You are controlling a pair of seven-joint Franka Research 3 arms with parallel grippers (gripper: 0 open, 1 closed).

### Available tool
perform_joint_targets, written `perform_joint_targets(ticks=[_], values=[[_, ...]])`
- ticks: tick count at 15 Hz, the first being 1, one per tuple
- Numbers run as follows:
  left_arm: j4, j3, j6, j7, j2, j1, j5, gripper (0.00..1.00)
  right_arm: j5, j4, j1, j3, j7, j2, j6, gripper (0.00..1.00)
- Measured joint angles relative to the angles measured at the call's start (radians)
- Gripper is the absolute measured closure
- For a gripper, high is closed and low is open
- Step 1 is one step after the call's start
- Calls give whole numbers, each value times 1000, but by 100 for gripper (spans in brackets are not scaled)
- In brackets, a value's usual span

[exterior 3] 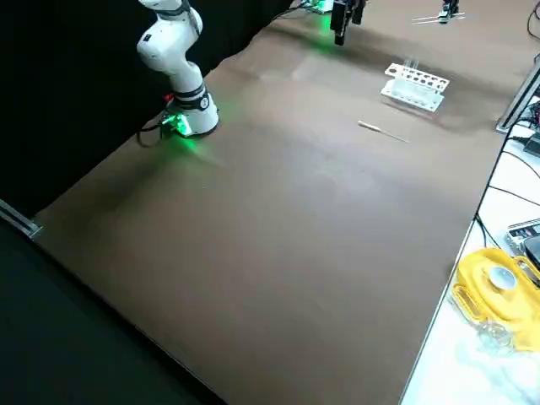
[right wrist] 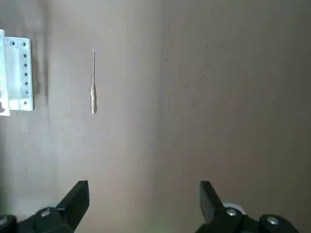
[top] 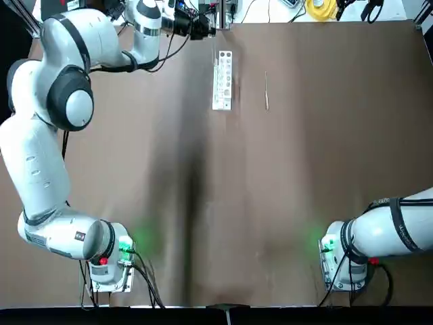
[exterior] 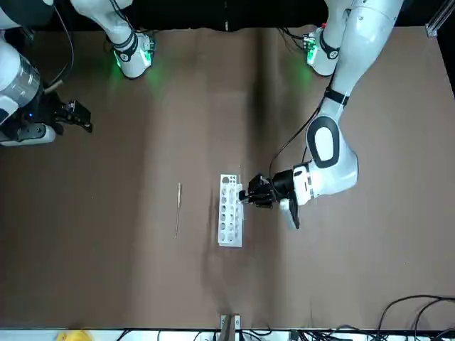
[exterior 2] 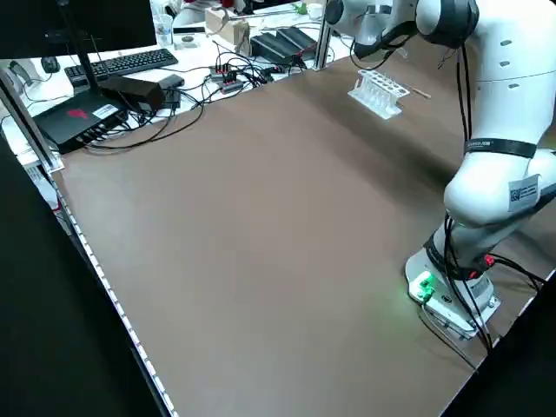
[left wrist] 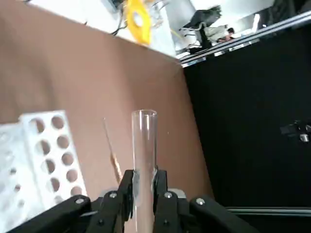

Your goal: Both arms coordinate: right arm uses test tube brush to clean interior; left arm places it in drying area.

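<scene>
Reaching across the brown table [top: 284,203], the left arm [top: 40,156] carries its hand [exterior: 250,192] at the far end, just beside the drying area [top: 222,80].

Item: left hand. Fingers [left wrist: 127,194] closed on a clear glass test tube [left wrist: 144,145], gripped near its lower part; the open mouth of the tube points away from the wrist. In the front view the hand sits close against one long side of the rack, at the rack's end nearer the arm bases.

Item: drying area. White rack with rows of round holes, lying flat on the table, long axis running away from the arm bases. The holes visible in the left wrist view hold nothing.

Item: test tube brush [top: 266,90]. Thin pale stick with a tan end, lying flat on the table, roughly parallel to the rack, near it on the right arm's side, not touching it.

Item: right arm [top: 379,233]. Held back from the rack and brush, on its own side of the table. Right hand [right wrist: 144,196] wide open, fingers [right wrist: 77,196] well apart, holding nothing, above bare table.
</scene>
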Motion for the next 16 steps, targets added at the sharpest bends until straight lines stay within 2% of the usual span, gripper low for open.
perform_joint_targets(ticks=[4,7,12,16], values=[[-49,0,-39,-212,-14,29,12,77,0,0,-6,-6,2,2,-1,0],[-52,-3,-48,-505,-14,27,12,77,0,1,-7,-7,3,1,-9,0],[-52,-4,-99,-831,-14,28,12,77,0,2,-2,-1,3,1,-22,0],[-52,-2,-144,-1022,-14,48,12,77,0,3,6,2,3,1,-25,0]])
